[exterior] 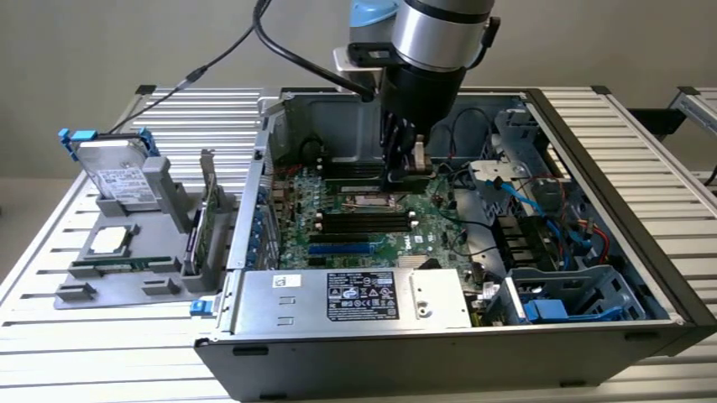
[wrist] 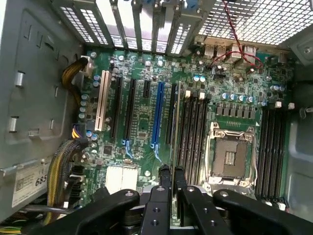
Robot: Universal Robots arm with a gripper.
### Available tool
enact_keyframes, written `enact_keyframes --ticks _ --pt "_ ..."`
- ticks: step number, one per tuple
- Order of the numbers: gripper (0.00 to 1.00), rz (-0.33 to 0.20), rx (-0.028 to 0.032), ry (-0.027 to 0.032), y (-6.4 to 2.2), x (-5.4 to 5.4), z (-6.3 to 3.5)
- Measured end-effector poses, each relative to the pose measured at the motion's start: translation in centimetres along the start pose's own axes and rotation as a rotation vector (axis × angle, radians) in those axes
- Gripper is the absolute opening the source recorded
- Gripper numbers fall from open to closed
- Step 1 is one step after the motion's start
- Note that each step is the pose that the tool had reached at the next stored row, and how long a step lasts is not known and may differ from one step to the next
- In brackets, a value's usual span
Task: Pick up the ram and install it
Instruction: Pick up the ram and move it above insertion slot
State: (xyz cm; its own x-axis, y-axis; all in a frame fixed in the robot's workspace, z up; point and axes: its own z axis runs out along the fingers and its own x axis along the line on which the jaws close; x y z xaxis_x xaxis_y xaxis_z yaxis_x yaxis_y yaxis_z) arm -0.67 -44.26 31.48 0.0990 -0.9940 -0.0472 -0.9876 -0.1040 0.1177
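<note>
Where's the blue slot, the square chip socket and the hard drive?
blue slot [wrist: 157, 115], wrist view, middle of its long strip.
chip socket [wrist: 230, 157], wrist view, its dark centre square.
hard drive [exterior: 116, 178], exterior view, its white label.

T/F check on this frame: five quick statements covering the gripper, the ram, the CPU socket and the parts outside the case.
1. The gripper is inside the open case, low over the motherboard. True.
2. The ram is seated in a memory slot. False: it is clamped edge-on between the fingers, not in any slot.
3. The CPU socket has a cooler on it. False: it is bare.
4. A hard drive stands in the grey holder outside the case, on the exterior view's left. True.
5. The blue slot has no card in it. True.
</note>
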Motion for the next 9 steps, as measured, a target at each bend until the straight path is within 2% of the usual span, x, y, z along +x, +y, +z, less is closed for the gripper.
enact_keyframes --ticks 7,9 --pt "0.14 0.0 0.0 0.0 -0.45 -2.3 1.33" --pt "0.14 0.0 0.0015 0.0002 -0.22 -2.8 1.67"
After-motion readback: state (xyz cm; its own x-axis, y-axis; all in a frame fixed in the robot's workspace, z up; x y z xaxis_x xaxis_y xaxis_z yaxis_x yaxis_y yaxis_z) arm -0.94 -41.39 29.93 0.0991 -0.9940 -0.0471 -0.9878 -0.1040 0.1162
